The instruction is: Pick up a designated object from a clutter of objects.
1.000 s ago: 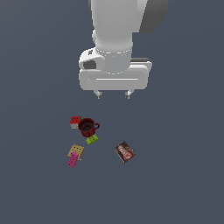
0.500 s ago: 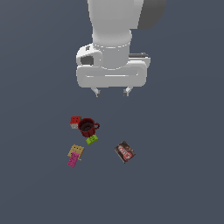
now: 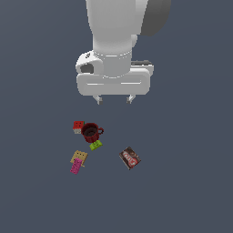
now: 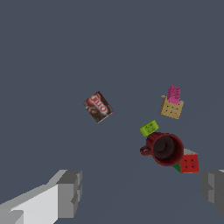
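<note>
The magenta-pink brick (image 3: pixel 76 167) lies on the floor against the tan studded square (image 3: pixel 79 157); it also shows in the wrist view (image 4: pixel 174 94) beside the square (image 4: pixel 171 108). The clutter holds a dark red mug (image 3: pixel 91 132), a red block (image 3: pixel 78 126), a green brick (image 3: pixel 95 145) and a brown packet (image 3: pixel 130 158). My gripper (image 3: pixel 114 99) hangs open and empty well above the clutter, toward the exterior view's right of the mug. Its two fingers (image 4: pixel 65 194) frame the wrist view.
The floor (image 3: pixel 182 182) is a plain dark grey surface. In the wrist view the mug (image 4: pixel 165 148), red block (image 4: pixel 189 163) and green brick (image 4: pixel 149 127) lie close together, and the packet (image 4: pixel 98 106) lies apart.
The arm has shifted toward the exterior view's left by a small amount. The jaws stay open. The objects have not moved.
</note>
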### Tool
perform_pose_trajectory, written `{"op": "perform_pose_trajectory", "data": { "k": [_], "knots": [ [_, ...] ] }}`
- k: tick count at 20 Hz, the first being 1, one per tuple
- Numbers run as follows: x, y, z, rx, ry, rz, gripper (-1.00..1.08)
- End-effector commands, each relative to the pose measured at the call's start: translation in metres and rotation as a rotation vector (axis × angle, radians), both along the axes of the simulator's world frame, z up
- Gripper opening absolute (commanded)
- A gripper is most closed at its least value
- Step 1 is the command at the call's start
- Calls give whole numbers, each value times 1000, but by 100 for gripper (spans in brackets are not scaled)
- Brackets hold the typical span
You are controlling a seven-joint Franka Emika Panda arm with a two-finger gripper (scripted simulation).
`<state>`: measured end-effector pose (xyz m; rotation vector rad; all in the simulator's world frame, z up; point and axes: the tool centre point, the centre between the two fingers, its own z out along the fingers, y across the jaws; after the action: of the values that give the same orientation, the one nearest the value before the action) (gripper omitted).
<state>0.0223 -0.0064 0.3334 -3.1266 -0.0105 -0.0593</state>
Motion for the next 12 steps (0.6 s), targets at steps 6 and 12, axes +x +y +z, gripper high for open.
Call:
{"op": "perform_pose_trajectory", "data": {
  "k": [6, 12],
  "knots": [
    [27, -22, -26, 11, 6, -67, 100],
    [58, -52, -64, 20, 14, -154, 100]
  ]
}}
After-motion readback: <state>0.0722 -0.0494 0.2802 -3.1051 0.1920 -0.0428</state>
